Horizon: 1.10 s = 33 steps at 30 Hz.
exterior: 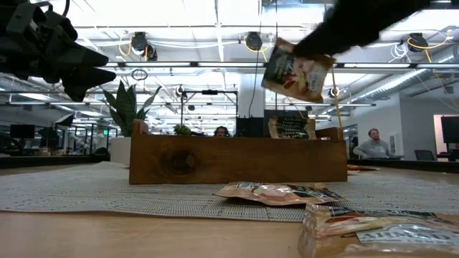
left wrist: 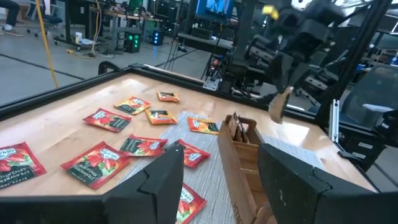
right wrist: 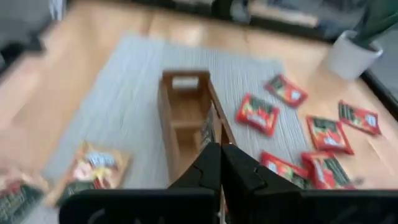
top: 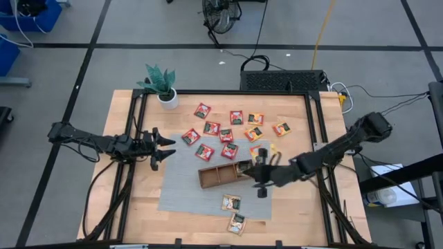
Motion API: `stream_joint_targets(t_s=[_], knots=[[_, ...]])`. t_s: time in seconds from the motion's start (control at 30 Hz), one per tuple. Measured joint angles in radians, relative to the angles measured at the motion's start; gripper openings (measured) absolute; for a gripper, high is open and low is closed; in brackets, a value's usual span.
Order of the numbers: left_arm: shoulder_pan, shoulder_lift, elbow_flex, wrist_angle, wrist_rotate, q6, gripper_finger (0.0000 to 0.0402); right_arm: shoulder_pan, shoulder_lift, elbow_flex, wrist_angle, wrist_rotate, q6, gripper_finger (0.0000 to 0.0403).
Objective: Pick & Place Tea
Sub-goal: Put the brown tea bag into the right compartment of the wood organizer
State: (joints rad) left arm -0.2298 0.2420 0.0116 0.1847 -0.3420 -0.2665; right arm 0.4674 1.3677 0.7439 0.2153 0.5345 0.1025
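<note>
A brown wooden tray (top: 220,174) lies on a grey mat (top: 187,190). Several red tea sachets (top: 226,135) lie flat on the table beyond it, and two tan-beige ones (top: 230,203) lie nearer. A sachet stands in the tray's right-end compartment (exterior: 290,127). My right gripper (top: 257,169) hovers above that end, shut on a tan-beige sachet (exterior: 297,72). My left gripper (top: 165,149) waits open at the table's left, its fingers (left wrist: 165,180) level and holding nothing. My right gripper pinches the sachet's upper edge (exterior: 319,59) between its two shut fingers, coming slanting down from the table's right side. The sachet hangs tilted below the fingers, clear of the tray and above its right end.
A potted plant (top: 160,86) stands at the far left corner of the table. A black box (top: 284,79) sits beyond the far edge. Black frame rails (top: 322,138) run along the table's sides. People sit in the room behind.
</note>
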Motion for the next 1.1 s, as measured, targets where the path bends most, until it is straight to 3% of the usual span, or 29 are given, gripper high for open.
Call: stream_joint_targets(t_s=[0.17, 0.3, 0.57, 0.73, 1.1], knots=[[0.0, 0.0, 0.0, -0.001, 0.0, 0.0, 0.0205, 0.026, 0.015, -0.243, 0.55, 0.071, -0.035, 0.0], [0.0, 0.0, 0.0, -0.001, 0.0, 0.0, 0.0205, 0.026, 0.109, -0.313, 0.773, 0.101, -0.038, 0.0], [0.0, 0.0, 0.0, 0.0, 0.0, 0.0, 0.0205, 0.041, 0.322, -0.274, 0.907, 0.227, -0.095, 0.0], [0.0, 0.0, 0.0, 0.0, 0.0, 0.0, 0.0205, 0.045, 0.421, -0.268, 1.066, 0.247, -0.115, 0.0], [0.0, 0.0, 0.0, 0.0, 0.0, 0.0, 0.0205, 0.045, 0.509, -0.268, 1.097, 0.252, -0.066, 0.0]])
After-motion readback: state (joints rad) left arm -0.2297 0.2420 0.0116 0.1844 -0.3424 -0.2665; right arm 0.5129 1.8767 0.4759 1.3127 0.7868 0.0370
